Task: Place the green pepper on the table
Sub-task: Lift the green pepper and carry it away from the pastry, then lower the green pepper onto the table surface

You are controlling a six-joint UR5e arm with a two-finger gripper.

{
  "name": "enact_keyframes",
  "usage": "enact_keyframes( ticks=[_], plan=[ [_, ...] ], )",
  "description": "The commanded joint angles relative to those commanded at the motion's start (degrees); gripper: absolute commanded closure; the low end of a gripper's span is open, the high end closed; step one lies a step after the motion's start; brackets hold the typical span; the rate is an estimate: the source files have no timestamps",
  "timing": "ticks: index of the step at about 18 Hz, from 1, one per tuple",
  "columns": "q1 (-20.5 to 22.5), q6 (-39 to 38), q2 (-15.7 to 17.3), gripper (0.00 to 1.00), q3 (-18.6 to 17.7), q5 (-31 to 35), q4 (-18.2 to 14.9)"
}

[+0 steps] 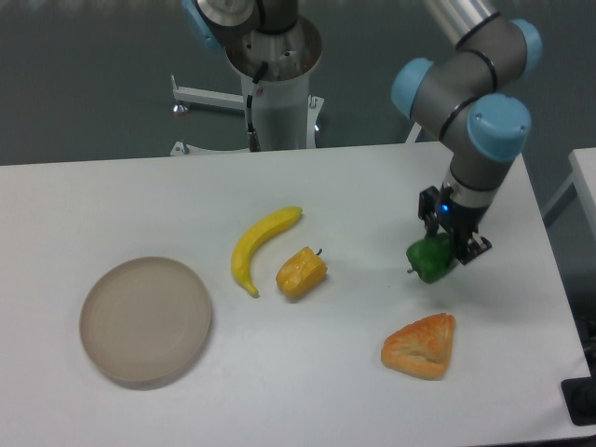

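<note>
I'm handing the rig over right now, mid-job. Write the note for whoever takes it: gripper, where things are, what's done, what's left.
Gripper: shut on the green pepper, holding it over the right part of the table; it is clear of the surface.
Nearby: pastry in front of the pepper; yellow pepper and banana to the left; plate far left.
Done: pepper grasped and carried.
Left: lower onto bare table, probably between pastry and yellow pepper, open, withdraw.
</note>
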Motion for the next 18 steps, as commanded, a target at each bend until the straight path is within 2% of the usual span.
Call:
enact_keyframes(
  ticks=[2,5,18],
  plan=[
    [1.0,-2.7,1.5,0.68,-2.1,-3.2,-0.2],
    [1.1,-6.8,2.4,0.68,-4.8,-3.7,-0.3],
    [1.2,-12.8,2.1,0.67,-5.5,-5.1,-0.5]
  ],
)
